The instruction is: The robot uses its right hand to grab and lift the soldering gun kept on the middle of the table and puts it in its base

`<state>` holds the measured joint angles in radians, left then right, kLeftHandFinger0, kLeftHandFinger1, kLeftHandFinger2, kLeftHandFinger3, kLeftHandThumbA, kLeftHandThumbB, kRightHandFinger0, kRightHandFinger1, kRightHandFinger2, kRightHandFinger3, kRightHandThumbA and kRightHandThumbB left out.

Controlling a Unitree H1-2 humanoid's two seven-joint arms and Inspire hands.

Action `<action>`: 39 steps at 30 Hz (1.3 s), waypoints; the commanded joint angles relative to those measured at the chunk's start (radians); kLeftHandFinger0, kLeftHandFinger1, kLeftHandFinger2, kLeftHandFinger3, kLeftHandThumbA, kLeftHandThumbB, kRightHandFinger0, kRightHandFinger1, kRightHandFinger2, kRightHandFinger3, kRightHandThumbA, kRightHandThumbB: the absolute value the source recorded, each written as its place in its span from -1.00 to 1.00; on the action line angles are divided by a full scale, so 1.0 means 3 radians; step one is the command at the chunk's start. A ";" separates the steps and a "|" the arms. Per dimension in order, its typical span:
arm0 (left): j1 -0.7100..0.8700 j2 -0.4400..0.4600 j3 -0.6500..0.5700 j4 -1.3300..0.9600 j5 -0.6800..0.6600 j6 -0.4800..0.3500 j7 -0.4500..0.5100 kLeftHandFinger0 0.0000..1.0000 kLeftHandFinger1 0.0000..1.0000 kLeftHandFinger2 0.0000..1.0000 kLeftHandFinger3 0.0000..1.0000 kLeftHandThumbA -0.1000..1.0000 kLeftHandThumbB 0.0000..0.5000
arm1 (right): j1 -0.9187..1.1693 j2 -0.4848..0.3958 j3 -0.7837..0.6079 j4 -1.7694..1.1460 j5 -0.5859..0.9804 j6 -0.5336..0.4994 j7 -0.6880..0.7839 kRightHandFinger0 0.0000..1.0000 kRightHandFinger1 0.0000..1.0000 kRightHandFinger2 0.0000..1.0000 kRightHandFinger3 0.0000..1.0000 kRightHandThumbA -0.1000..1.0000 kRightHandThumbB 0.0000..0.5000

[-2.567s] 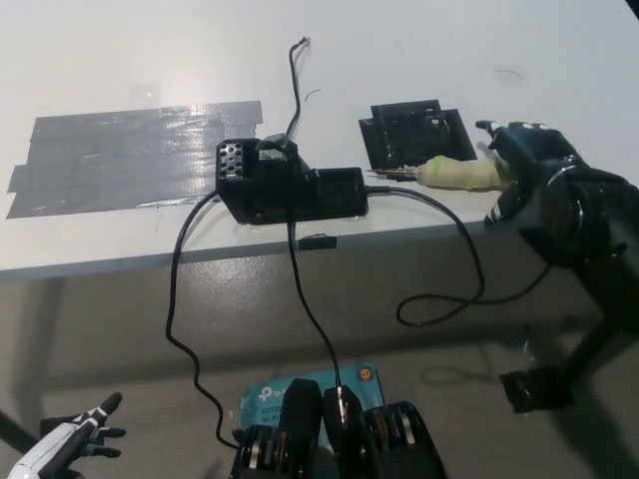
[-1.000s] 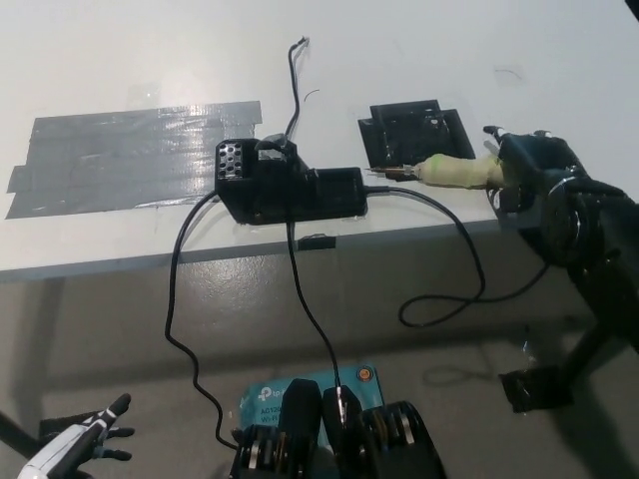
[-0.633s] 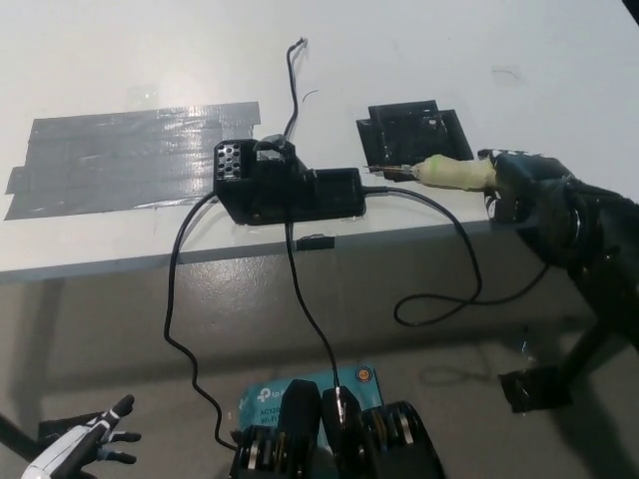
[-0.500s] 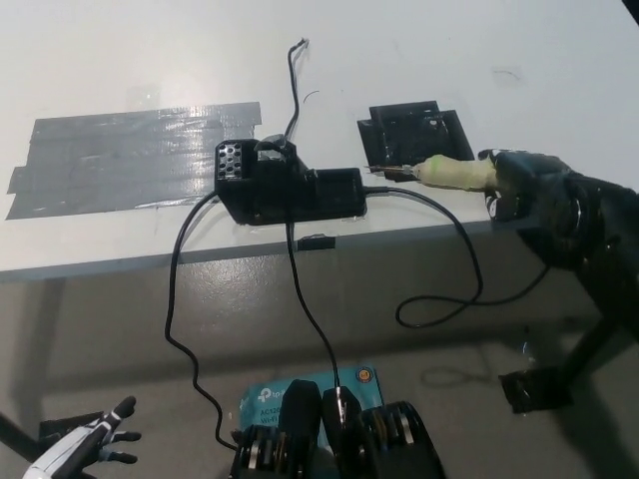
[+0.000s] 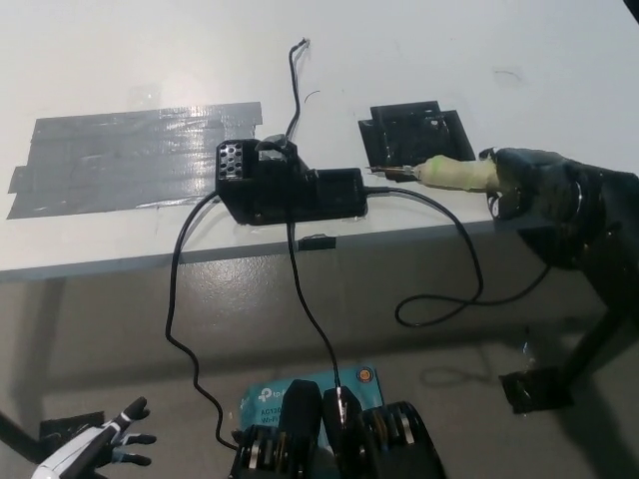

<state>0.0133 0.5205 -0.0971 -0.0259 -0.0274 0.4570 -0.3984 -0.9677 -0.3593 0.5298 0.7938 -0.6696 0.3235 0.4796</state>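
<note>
Soldering gun (image 5: pixel 451 174) barely moved; right hand (image 5: pixel 539 185) clamped on its handle, tip toward base (image 5: pixel 290 185). Left hand (image 5: pixel 100 447) idle, splayed open.

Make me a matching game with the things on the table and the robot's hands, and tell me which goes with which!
Things:
1. soldering gun
2. base
3. grey tape
4. left hand

Places or states:
A. low in the picture's bottom left corner, below the table, holding nothing
B. stuck flat on the left part of the table
C. black box in the middle near the table's front edge, with cables running off it
D. pale handle held in the black right hand, tip pointing toward the box

Pairs: 1-D, 2-C, 3-B, 4-A
</note>
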 commanded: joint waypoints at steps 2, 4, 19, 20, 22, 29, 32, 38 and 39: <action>-0.0069 0.0101 0.0005 -0.0077 -0.0106 0.0043 -0.0149 1.00 0.56 0.69 1.00 1.00 -0.16 | 0.0170 0.0123 0.0118 0.0009 0.0046 0.0224 0.0374 -0.98 -0.96 -0.39 1.00 -0.57 0.08; -0.0065 0.0093 0.0019 -0.0077 -0.0135 0.0043 -0.0154 1.00 0.63 0.74 1.00 1.00 -0.11 | 0.0181 0.0129 0.0175 -0.0020 -0.0015 0.0209 0.0333 -0.99 -0.92 -0.25 1.00 -0.68 0.16; -0.0083 0.0102 0.0003 -0.0046 -0.0185 0.0043 -0.0214 1.00 0.58 0.68 1.00 1.00 0.07 | 0.0235 0.0092 0.0860 0.0009 -0.0692 -0.0063 -0.0198 -1.00 -0.24 0.49 0.48 -1.00 -0.95; -0.0081 0.0105 0.0001 -0.0057 -0.0185 0.0043 -0.0218 1.00 0.55 0.65 1.00 1.00 0.03 | 0.0250 0.0079 0.0900 -0.0026 -0.0743 -0.0052 -0.0223 -1.00 -0.23 0.52 0.47 -1.00 -1.00; -0.0093 0.0107 -0.0006 -0.0052 -0.0182 0.0043 -0.0221 1.00 0.54 0.66 1.00 1.00 0.03 | 0.0257 0.0075 0.0913 -0.0026 -0.0761 -0.0052 -0.0242 -1.00 -0.26 0.51 0.47 -1.00 -1.00; -0.0045 0.0119 -0.0006 -0.0098 -0.0184 0.0043 -0.0255 1.00 0.52 0.59 1.00 1.00 0.16 | 0.0509 -0.0037 0.0816 -0.0368 -0.0730 -0.0211 -0.0472 -0.99 -0.21 0.45 -0.13 -1.00 -0.97; -0.0044 0.0128 -0.0011 -0.0099 -0.0173 0.0043 -0.0255 1.00 0.52 0.64 1.00 1.00 0.19 | 0.0585 -0.0065 0.0706 -0.0472 -0.0661 -0.0306 -0.0609 -0.94 -0.14 0.48 -0.09 -1.00 -0.93; -0.0002 0.0138 0.0035 -0.0102 -0.0221 0.0043 -0.0279 1.00 0.65 0.71 1.00 1.00 0.16 | 0.0683 -0.0047 0.0402 -0.0431 -0.0557 -0.0757 -0.1339 -0.87 -0.12 0.46 -0.48 -1.00 -1.00; 0.0005 0.0144 0.0033 -0.0101 -0.0217 0.0043 -0.0278 1.00 0.65 0.73 1.00 1.00 0.20 | 0.0654 -0.0070 0.0366 -0.0471 -0.0519 -0.0823 -0.1252 -0.91 -0.11 0.52 -0.73 -1.00 -1.00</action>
<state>0.0060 0.5239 -0.0993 -0.0280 -0.0717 0.4572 -0.4644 -0.8190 -0.3883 0.6596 0.6447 -0.9025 0.2343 0.1422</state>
